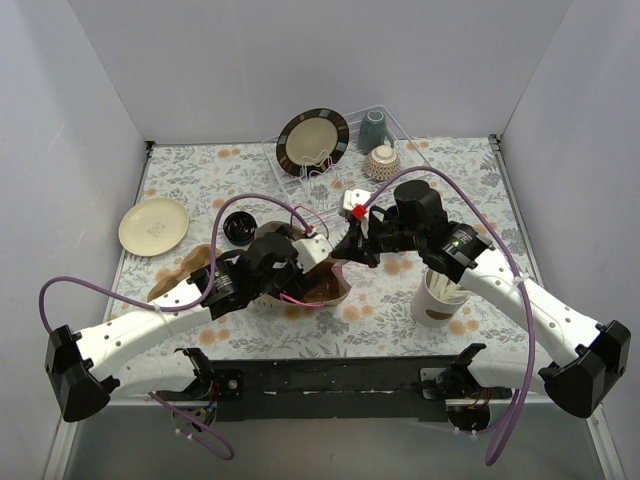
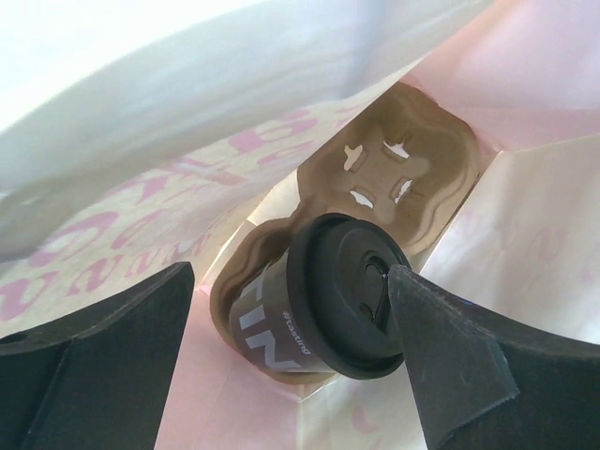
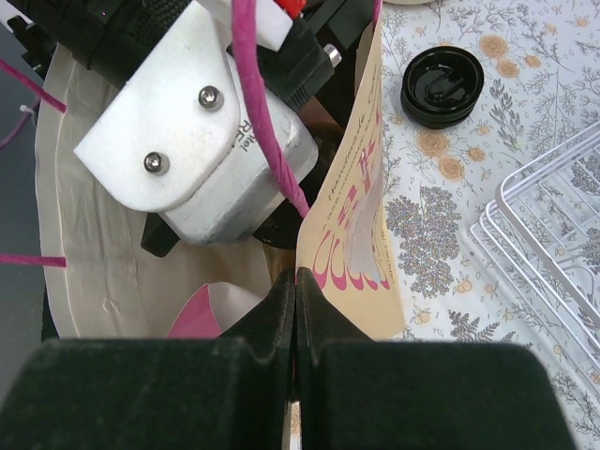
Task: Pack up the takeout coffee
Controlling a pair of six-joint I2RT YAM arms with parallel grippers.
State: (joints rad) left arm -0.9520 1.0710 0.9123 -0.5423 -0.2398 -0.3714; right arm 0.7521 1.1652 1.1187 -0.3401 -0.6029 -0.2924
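Left wrist view: a lidded black paper cup point(image 2: 309, 300) sits in a brown cardboard carrier point(image 2: 394, 178) inside the pink-lettered cream paper bag point(image 3: 352, 216), with the left gripper point(image 2: 289, 277) spread on either side of it. The right gripper point(image 3: 295, 291) clamps the bag's rim, apparently holding it open.

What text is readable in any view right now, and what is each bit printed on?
Only "#tasting" reads whole.
Black lidded paper cup: large white letters partly hidden by the brown cardboard carrier, with a small white line beside them, "#tasting".
Cream paper bag: pink lettering, skewed and blurred, unreadable.
White housing on the left arm: tiny black letters, cut off by the pink cord.
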